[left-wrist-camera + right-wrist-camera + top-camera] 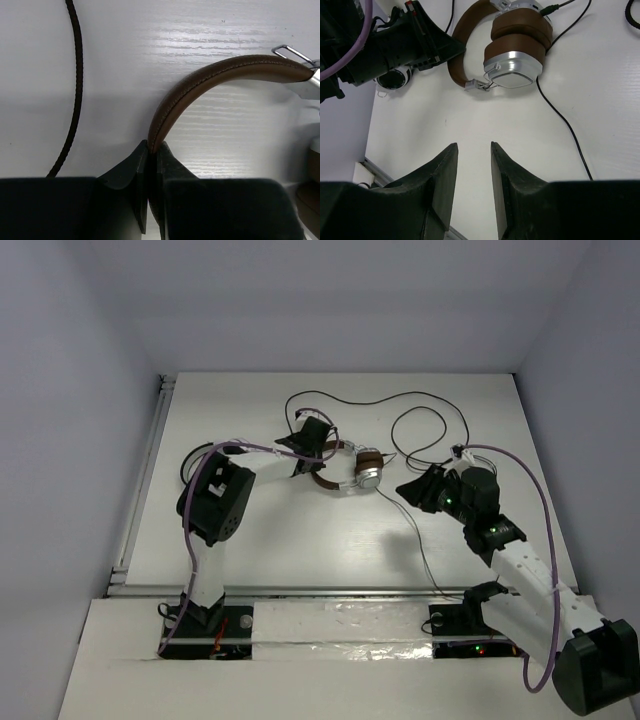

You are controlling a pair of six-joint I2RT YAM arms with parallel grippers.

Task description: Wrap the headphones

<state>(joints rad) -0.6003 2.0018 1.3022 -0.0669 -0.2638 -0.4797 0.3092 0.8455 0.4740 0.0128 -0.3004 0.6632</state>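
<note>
The headphones (362, 473) lie on the white table, earcups folded together, brown headband (210, 80) arching left. Their thin black cable (420, 415) loops across the far table and runs back toward the near edge. My left gripper (318, 445) is shut on the headband; in the left wrist view (153, 146) the band's edge is pinched between the jaws. My right gripper (408, 487) is open and empty, to the right of the earcups; in the right wrist view (474, 146) it is short of the silver earcup (516, 70) with bare table between the fingers.
A white-and-black round object (394, 79) sits beyond the left arm, partly hidden by it. The cable (565, 122) trails past the right fingers. White walls enclose the table on three sides; a rail runs along its left edge (140, 480).
</note>
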